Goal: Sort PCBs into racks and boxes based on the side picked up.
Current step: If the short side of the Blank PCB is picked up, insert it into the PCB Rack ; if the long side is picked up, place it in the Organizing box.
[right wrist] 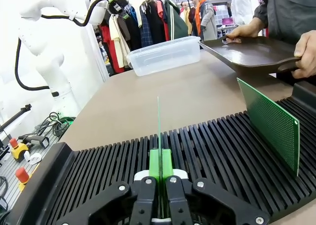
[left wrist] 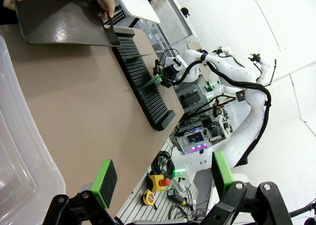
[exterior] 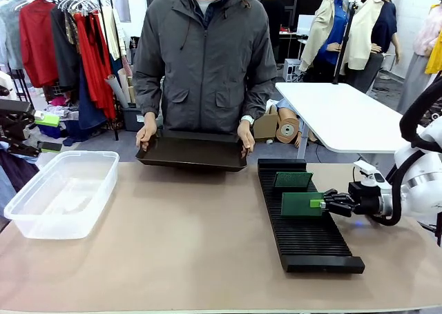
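Note:
My right gripper (exterior: 323,203) is shut on a green PCB (exterior: 301,203), holding it upright and crosswise over the middle of the black rack (exterior: 307,241). The right wrist view shows this board (right wrist: 159,128) edge-on between the green pads (right wrist: 160,164), its lower edge down at the rack's slots (right wrist: 98,170). A second PCB (exterior: 293,180) stands in the rack nearer the person, dot grid showing (right wrist: 269,121). The clear box (exterior: 62,190) sits at the left with nothing visible inside. My left gripper (left wrist: 163,178) hangs open above the table beside the box (left wrist: 19,151).
The person holds a shallow black tray (exterior: 192,152) tilted at the table's far edge, one hand (exterior: 145,133) on each end. Bare tan tabletop (exterior: 186,231) lies between box and rack. A white table (exterior: 345,114) stands behind on the right.

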You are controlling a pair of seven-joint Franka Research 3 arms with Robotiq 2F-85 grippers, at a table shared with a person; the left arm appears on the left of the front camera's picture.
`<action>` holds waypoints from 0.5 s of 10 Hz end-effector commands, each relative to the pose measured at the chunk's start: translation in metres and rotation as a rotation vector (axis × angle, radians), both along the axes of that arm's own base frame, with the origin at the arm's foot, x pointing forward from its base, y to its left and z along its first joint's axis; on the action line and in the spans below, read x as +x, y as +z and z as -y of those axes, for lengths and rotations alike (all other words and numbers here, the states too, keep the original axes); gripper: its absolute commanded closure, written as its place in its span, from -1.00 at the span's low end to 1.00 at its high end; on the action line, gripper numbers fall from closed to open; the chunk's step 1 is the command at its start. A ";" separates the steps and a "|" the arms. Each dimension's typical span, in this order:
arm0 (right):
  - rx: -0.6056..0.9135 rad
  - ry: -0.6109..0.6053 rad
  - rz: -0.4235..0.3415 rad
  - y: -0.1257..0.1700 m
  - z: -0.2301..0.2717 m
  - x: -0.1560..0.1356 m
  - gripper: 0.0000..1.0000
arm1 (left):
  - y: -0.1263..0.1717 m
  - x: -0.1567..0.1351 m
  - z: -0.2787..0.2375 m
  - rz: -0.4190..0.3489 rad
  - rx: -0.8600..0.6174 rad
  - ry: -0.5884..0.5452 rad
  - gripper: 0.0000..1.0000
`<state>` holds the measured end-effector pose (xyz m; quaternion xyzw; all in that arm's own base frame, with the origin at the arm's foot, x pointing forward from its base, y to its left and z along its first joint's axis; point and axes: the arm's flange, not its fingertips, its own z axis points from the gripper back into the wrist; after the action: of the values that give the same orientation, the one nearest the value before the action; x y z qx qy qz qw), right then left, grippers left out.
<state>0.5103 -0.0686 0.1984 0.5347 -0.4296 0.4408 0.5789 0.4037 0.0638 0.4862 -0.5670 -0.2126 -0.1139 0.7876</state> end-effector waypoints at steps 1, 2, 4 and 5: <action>-0.015 0.013 0.036 -0.007 -0.002 0.001 1.00 | 0.002 -0.002 0.000 -0.004 0.001 -0.004 -1.00; -0.005 -0.008 0.033 -0.008 0.003 -0.001 1.00 | 0.002 -0.002 0.000 -0.004 0.001 -0.004 -1.00; 0.018 -0.030 0.032 -0.005 0.009 0.000 1.00 | 0.002 -0.002 0.000 -0.004 0.001 -0.004 -1.00; 0.036 -0.042 0.030 -0.002 0.010 0.001 0.94 | 0.002 -0.002 0.000 -0.004 0.001 -0.004 -1.00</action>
<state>0.5080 -0.0761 0.1964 0.5360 -0.4366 0.4336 0.5780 0.4037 0.0638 0.4862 -0.5670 -0.2126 -0.1139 0.7876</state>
